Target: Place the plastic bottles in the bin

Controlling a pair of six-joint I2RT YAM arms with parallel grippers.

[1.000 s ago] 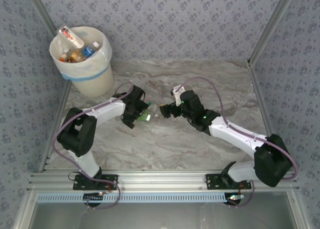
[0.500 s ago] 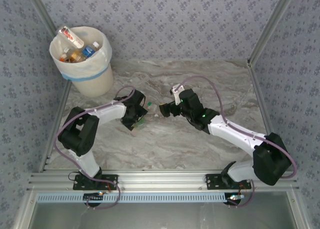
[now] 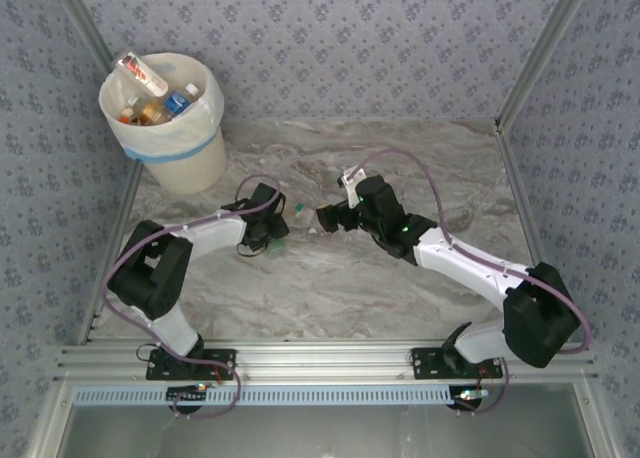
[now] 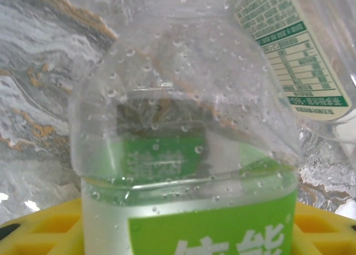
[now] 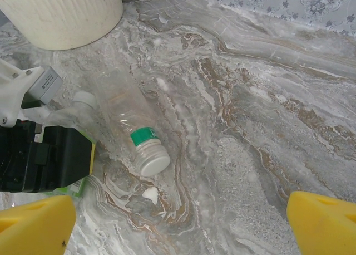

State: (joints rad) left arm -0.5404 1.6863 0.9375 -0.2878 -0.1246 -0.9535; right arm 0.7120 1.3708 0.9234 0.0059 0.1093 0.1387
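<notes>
My left gripper (image 3: pixel 273 238) is low over the marble table, shut on a clear bottle with a bright green label (image 4: pixel 183 155); that bottle sits between the yellow fingers (image 4: pixel 39 233). A second clear bottle (image 5: pixel 130 127), with a white cap and green neck band, lies on the table just beside it, and its green-and-white label (image 4: pixel 300 60) is in the left wrist view. My right gripper (image 3: pixel 323 218) (image 5: pixel 178 233) hangs open to that bottle's right, nothing between its fingers. The cream-white bin (image 3: pixel 165 118) stands at the far left with several bottles (image 3: pixel 160 103) inside.
The bin's ribbed base (image 5: pixel 61 15) is close behind the lying bottle. Patterned walls with metal frame posts (image 3: pixel 530 58) enclose the table. Bare marble (image 3: pixel 400 158) stretches to the right and back.
My left gripper has moved left and down towards the table with the green-labelled bottle. The right gripper has edged slightly left.
</notes>
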